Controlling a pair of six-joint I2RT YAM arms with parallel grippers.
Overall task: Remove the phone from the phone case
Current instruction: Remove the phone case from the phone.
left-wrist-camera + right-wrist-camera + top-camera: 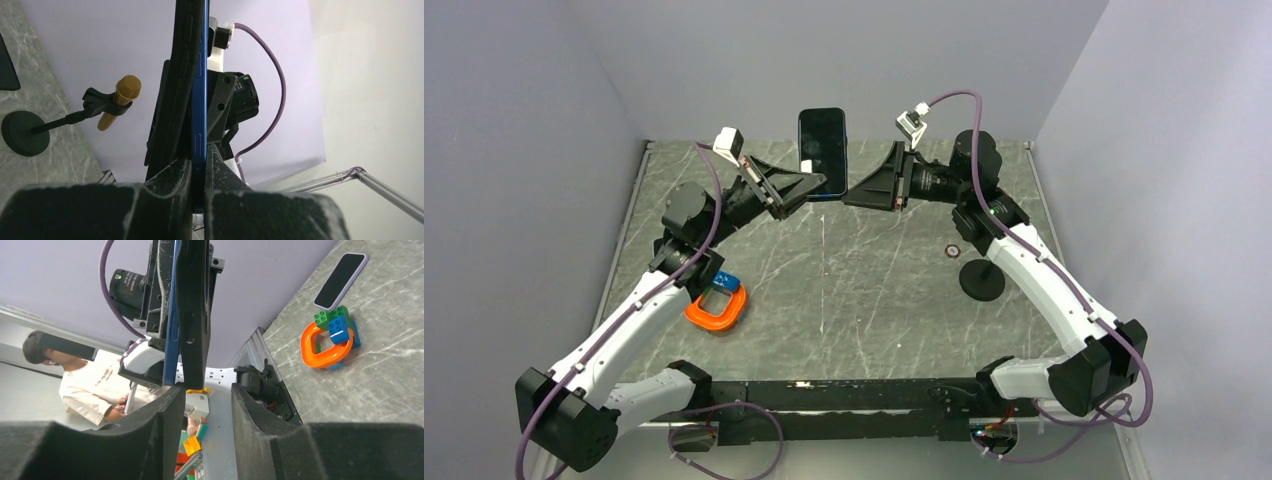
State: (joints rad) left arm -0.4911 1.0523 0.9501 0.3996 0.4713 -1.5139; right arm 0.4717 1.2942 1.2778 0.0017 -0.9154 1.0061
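left gripper [198, 170] — clamped on blue phone [200, 100], upright at 12 o'clock | right gripper [205, 395] — jaws apart, phone's 5 o'clock | black phone case [193, 315] against it

text read: we found none | shirt print [102, 374]: too small for us | camera label [243, 78]: blurred

Orange ring [716, 310] on bench [864, 320]: blue brick [724, 283] touching its far edge; microphone stand [982, 280] well to its right; small ring [953, 251], possibly a washer, likewise.
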